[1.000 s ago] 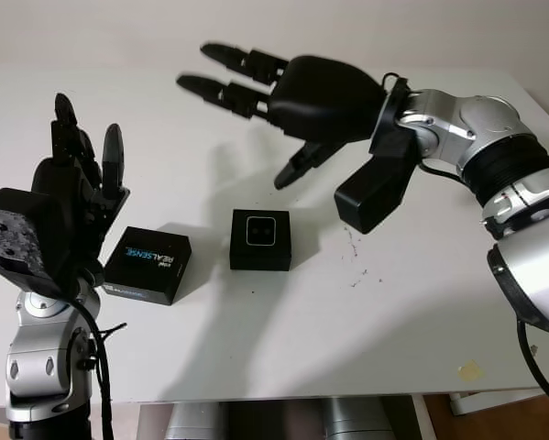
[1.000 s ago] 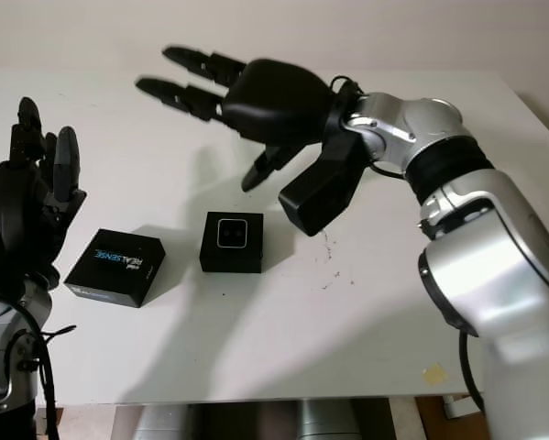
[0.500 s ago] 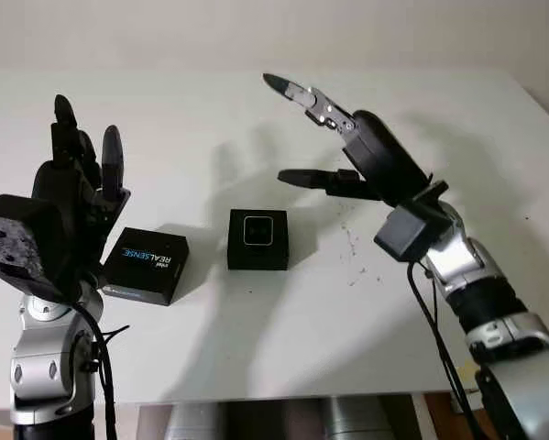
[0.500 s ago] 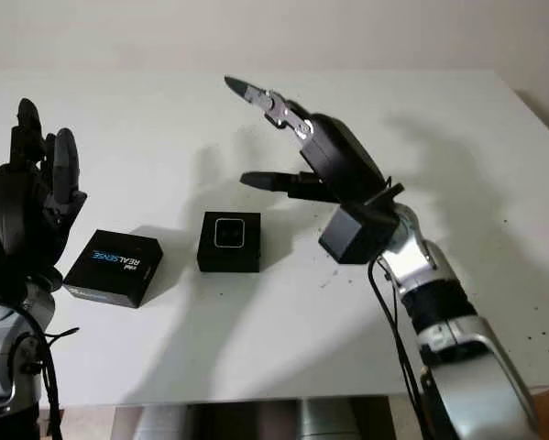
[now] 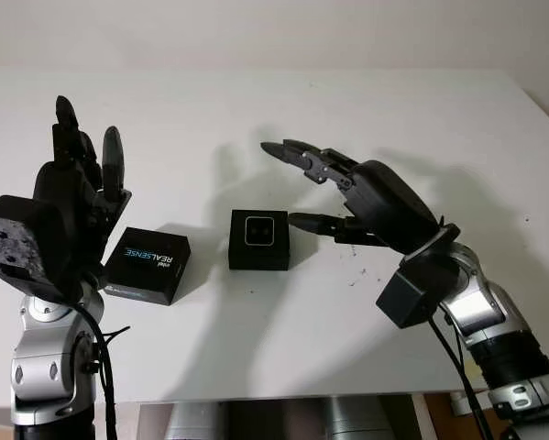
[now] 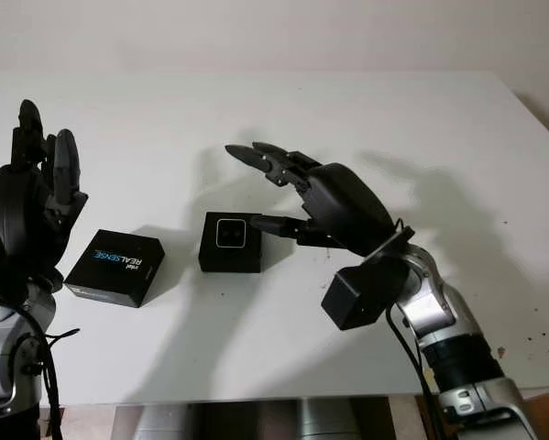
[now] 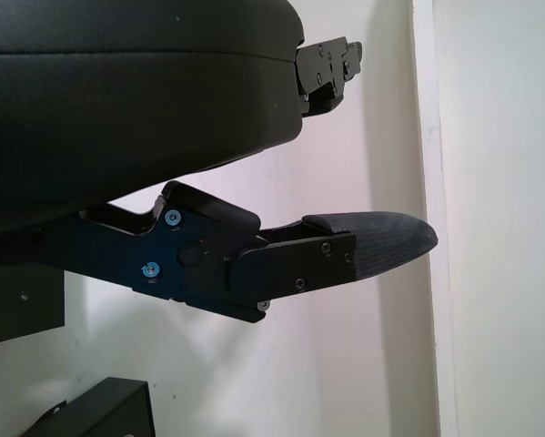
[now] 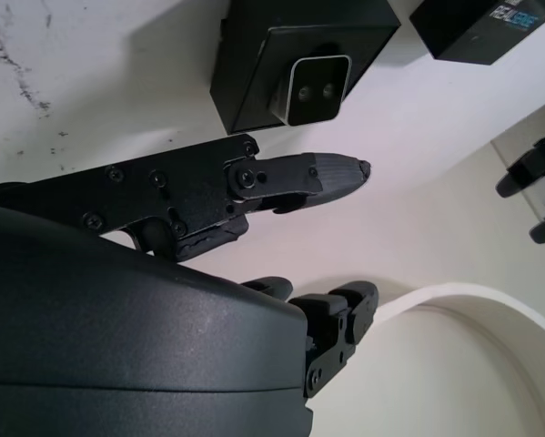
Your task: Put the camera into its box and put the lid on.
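A small black box (image 5: 259, 247) sits at the middle of the white table, and the silver-rimmed camera (image 5: 258, 230) lies inside it, lens up. Its black lid (image 5: 148, 265), printed REALSENSE, lies flat to the left of the box, apart from it. My right hand (image 5: 283, 183) is open, hovering just right of the box, thumb low beside the box's right wall and the other fingers above its far right corner. The right wrist view shows the camera (image 8: 318, 89) in the box and the lid (image 8: 477, 27) beyond. My left hand (image 5: 86, 137) is open, raised upright left of the lid.
Dark specks mark the table (image 5: 256, 348) right of the box, under my right hand. The table's front edge runs well below the box and lid. My right forearm crosses the near right part of the table.
My right arm has swung back and down; the hand has dropped from high over the table to just right of the box. The left hand, box and lid have not moved.
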Robot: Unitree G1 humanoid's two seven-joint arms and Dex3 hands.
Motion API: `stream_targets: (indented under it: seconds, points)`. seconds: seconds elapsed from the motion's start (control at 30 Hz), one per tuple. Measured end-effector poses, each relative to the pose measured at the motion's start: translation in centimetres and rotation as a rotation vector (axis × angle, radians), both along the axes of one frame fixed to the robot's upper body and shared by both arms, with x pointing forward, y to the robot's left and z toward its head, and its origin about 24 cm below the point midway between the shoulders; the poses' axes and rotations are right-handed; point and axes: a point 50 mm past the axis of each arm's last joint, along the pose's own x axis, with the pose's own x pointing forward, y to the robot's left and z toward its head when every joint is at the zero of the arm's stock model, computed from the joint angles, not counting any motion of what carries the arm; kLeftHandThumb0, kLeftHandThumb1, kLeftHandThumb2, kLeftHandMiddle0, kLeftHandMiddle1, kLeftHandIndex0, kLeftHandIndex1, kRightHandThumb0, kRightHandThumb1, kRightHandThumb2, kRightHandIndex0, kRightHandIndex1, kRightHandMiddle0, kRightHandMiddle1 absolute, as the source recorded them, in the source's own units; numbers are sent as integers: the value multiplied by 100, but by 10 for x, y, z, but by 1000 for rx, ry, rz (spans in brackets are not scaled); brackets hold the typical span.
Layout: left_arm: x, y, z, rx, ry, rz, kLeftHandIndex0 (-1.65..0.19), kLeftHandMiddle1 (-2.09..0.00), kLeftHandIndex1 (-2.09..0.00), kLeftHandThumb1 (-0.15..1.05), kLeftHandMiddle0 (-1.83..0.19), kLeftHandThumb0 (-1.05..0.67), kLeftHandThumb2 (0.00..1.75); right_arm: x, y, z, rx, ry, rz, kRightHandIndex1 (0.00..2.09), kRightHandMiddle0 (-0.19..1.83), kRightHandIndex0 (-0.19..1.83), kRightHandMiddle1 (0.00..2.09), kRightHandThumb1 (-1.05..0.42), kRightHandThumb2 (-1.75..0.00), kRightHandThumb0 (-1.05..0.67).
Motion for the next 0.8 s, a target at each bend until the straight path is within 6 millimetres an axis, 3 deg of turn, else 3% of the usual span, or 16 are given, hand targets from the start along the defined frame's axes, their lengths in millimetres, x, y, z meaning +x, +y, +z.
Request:
stream_targets:
  seconds: [0.2, 0.6, 0.8]
  points:
    - [0, 0, 0, -2, 1, -1, 19, 0, 0, 105, 19, -72, 56, -12, 4, -5, -125, -57, -19, 7, 38, 26, 20, -105, -37, -60]
    - [0, -1, 0, -1, 2, -4, 19, 0, 0, 105, 19, -72, 56, -6, 3, 2, -234, -108, -22, 6, 50, 27, 26, -105, -44, -72]
    - [0, -1, 0, 1, 3, -6, 19, 0, 0, 105, 19, -72, 55, -1, 4, -7, -294, -87, -23, 6, 50, 26, 25, -105, -44, -72]
